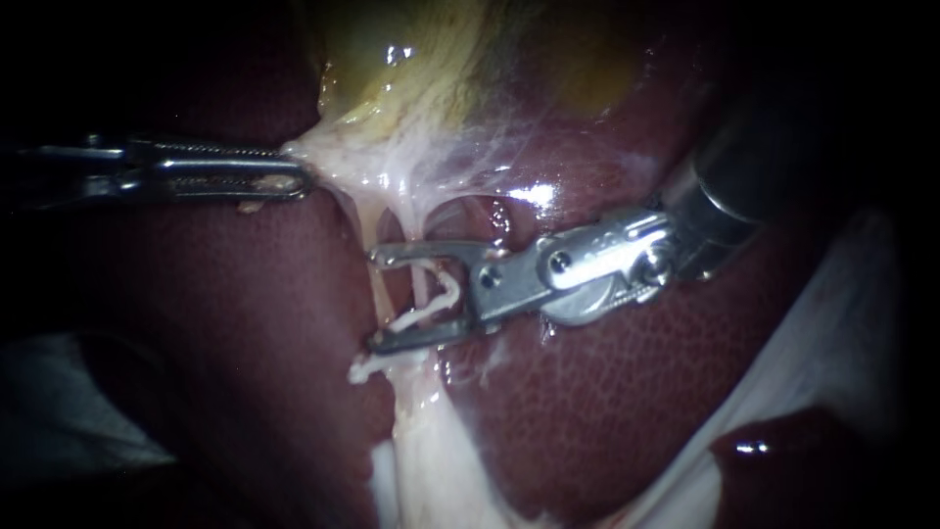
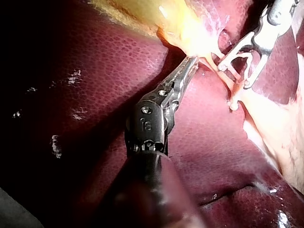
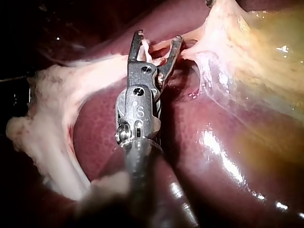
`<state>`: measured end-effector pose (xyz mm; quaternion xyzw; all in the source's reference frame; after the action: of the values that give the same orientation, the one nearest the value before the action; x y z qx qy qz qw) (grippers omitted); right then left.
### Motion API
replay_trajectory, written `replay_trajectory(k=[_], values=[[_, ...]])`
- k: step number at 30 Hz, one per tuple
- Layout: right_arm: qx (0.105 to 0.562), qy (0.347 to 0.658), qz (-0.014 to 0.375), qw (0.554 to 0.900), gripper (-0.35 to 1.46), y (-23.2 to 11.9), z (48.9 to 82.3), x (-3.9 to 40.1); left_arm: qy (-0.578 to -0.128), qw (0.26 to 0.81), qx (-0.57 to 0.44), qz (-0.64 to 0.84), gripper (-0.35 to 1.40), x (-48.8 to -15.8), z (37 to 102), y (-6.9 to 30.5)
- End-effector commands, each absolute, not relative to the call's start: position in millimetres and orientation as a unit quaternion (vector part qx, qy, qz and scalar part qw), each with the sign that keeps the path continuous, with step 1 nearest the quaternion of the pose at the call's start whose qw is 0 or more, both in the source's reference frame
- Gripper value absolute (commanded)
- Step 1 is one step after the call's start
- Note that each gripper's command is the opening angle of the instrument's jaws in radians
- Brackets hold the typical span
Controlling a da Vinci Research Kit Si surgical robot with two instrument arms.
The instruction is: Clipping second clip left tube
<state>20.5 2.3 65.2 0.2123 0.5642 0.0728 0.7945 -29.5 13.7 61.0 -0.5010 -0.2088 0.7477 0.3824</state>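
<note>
My left instrument comes in from the left, its jaws shut on pale tissue at the gallbladder neck, pulling it leftward; the left wrist view shows the same hold. My right instrument stands with its jaws open, straddling the thin pale tubes that run down from the neck. The left tube crosses near the jaw tips. A white clip piece lies between the jaws, and another white clip sits just below the lower jaw. In the right wrist view the open jaws bracket a pale strand.
Dark red liver lies on both sides of the site. A broad pale band of tissue runs down from the tubes. White gauze or drape lies at the right edge.
</note>
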Motion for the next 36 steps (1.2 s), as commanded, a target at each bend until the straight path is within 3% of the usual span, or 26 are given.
replay_trajectory(k=[1,4,20,28,36], values=[[0.227,0.561,0.087,0.791,0.5,2.2,65.2,20.4,-0.209,0.382,-0.501,0.748,-0.35,-29.4,61.0,13.7],[0.265,0.552,0.122,0.781,0.5,2.0,65.0,20.1,-0.209,0.382,-0.501,0.748,-0.35,-29.4,61.0,13.7],[0.393,0.525,0.24,0.716,0.5,2.1,66.2,19.6,-0.209,0.382,-0.501,0.748,-0.35,-29.4,60.9,13.7],[0.416,0.508,0.267,0.705,0.5,2.2,68.3,19.0,-0.209,0.382,-0.501,0.748,-0.35,-29.3,60.8,13.7],[0.42,0.502,0.27,0.706,0.5,1.9,70.5,18.8,-0.209,0.382,-0.501,0.748,-0.35,-29.3,60.8,13.7]])
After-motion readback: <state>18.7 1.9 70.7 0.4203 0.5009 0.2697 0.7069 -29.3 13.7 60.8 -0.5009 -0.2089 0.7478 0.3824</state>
